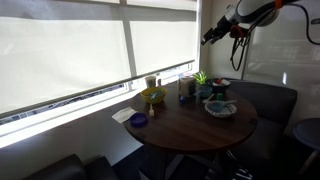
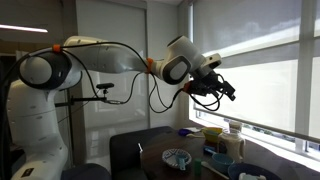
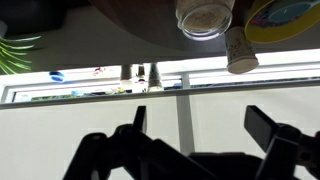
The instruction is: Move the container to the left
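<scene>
As our gripper point(image 1: 208, 38) hangs spread and empty, we're approaching; next, descend to the container point(image 1: 152, 82) at eight o'clock

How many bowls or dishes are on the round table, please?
5: a yellow bowl by the window, a small purple dish near the table edge, a patterned bowl opposite, two blue bowls near the container; more may be hidden.

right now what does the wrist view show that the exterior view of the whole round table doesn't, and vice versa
Only the wrist view: how wide the fingers stand apart. Only the exterior view: the purple dish, patterned bowl and white paper. Both: the container, yellow bowl, plant and table.
</scene>
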`<state>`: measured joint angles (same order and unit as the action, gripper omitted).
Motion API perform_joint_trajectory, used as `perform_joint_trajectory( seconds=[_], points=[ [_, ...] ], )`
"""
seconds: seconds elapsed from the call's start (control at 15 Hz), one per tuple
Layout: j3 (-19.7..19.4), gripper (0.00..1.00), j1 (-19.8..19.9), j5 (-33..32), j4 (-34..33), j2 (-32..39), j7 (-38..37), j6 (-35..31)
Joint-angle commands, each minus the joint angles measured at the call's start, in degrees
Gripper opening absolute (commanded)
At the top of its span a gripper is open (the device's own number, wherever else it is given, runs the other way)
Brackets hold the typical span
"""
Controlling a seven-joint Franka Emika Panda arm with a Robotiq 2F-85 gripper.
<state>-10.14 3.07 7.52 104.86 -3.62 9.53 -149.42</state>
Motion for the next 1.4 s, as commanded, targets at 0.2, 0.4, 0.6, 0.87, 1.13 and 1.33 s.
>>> perform_joint_trajectory(
  seconds=[0.2,0.4,0.6,0.87,1.13,1.33],
  points=[
    [1.13,1.0,-0.75,9.5,-0.45,-0.04,18.34,6.0],
    [0.93,1.0,-1.14,18.85,0.52,-0.07,29.56,12.18],
    [1.22,1.0,0.12,15.96,-0.21,1.73,32.84,19.58],
    [1.6,1.0,1.71,1.02,-0.33,4.14,31.53,20.29],
    [1.94,1.0,2.53,0.7,-0.06,4.78,31.44,19.67],
    [1.98,1.0,2.73,0.7,-0.13,5.01,31.44,19.67]
  ],
)
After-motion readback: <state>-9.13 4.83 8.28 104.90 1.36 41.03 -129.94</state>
